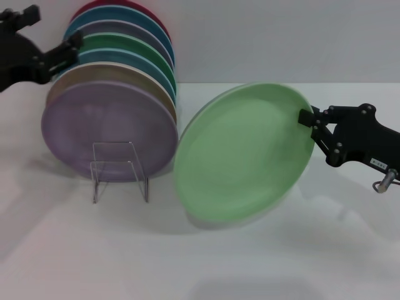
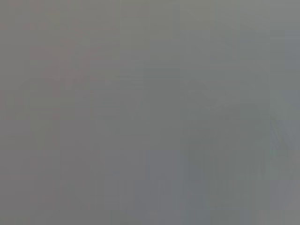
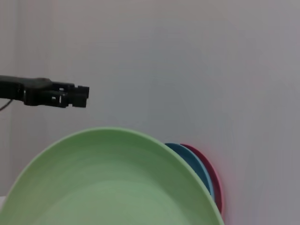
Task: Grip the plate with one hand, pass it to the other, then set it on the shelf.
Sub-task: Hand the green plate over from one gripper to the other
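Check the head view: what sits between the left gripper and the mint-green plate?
In the head view, the stack of coloured plates leaning on the metal wire rack separates the left gripper from the plate, which the right gripper holds by its rim.

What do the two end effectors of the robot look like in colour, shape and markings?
The right end effector is matte black, built of jointed links with round pivots; it carries a small white label and a silver metal fitting. The left end effector is also matte black and angular. A thin cable is visible by the left one.

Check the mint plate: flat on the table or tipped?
Tipped. The plate stands steeply on edge, right gripper clamping its upper rim, beside the shelf.
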Available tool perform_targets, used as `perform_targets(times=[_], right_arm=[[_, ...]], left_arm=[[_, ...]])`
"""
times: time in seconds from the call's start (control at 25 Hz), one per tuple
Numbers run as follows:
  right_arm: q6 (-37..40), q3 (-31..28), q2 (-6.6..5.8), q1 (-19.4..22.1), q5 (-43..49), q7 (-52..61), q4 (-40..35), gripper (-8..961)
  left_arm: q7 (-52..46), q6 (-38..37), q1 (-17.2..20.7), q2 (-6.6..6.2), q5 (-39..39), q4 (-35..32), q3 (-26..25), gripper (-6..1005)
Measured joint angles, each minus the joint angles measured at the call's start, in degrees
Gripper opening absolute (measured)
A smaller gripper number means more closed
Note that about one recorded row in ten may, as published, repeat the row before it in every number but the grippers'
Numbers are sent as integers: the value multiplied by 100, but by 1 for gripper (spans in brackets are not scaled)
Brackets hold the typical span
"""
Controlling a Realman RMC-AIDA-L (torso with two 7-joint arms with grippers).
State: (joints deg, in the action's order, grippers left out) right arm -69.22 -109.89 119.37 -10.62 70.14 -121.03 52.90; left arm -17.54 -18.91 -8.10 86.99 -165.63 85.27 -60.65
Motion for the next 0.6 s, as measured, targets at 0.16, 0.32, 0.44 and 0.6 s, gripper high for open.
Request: perform_targets(times=[0.16, 0.32, 0.44, 0.6], right_arm=[[40, -13, 0, -64, -140, -106, -175, 24], [183, -14, 0, -90, -365, -336, -344, 24], [239, 1, 8, -122, -589, -652, -547, 24], [269, -53, -10, -242, -674, -868, -848, 24]], left_arm=[[1072, 1566, 217, 461, 5, 1045, -399, 765], [1793, 2699, 318, 902, 32, 1784, -684, 760], [2881, 4270, 316, 1725, 99, 2651, -866, 756], [4442, 5485, 192, 2780, 872, 2920, -1275, 751]])
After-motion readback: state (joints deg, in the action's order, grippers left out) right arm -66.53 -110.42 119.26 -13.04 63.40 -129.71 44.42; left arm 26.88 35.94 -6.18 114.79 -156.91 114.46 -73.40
